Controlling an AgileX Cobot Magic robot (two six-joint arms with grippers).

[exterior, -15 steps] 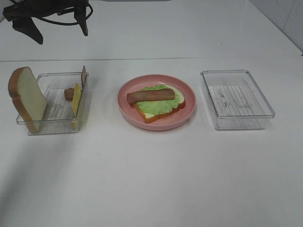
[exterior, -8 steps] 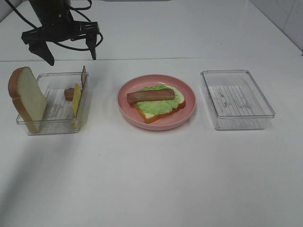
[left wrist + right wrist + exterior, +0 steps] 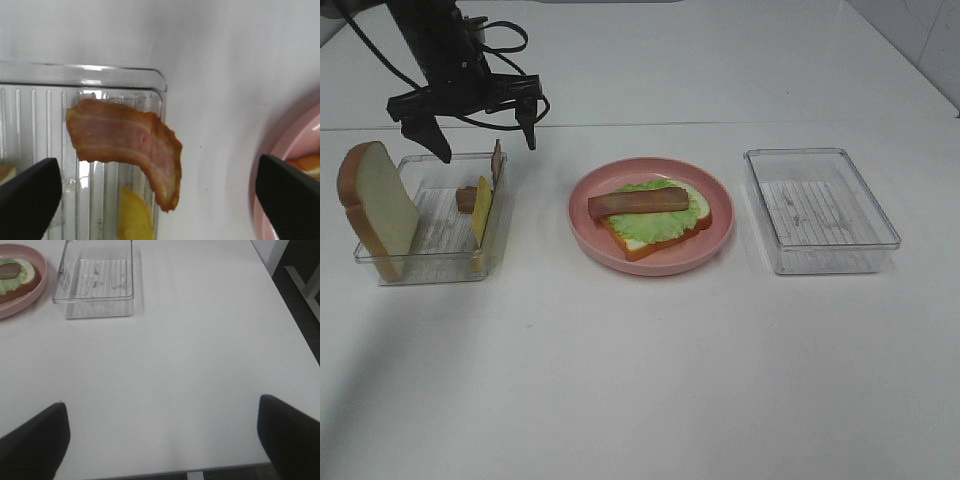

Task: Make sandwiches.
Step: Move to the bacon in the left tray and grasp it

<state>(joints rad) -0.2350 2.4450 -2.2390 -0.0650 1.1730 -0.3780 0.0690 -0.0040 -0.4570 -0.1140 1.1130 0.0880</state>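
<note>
White table [image 3: 640, 380], splayed end effector [image 3: 487, 148] above bacon [image 3: 125, 145]

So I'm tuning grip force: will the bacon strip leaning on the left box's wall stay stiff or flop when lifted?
Probably stiff: the bacon strip holds its wavy curve while standing on edge against the box wall. Likely light, since it looks thin. A nudge could tip it, as it only leans there.

Two trays [image 3: 430, 270] [image 3: 825, 262], two bread slices [image 3: 375, 205] [image 3: 655, 243], three bacon strips [image 3: 638, 202] [image 3: 496, 160] [image 3: 467, 198]; one plate [image 3: 660, 262], cheese slice [image 3: 481, 208], lettuce [image 3: 660, 222].
</note>
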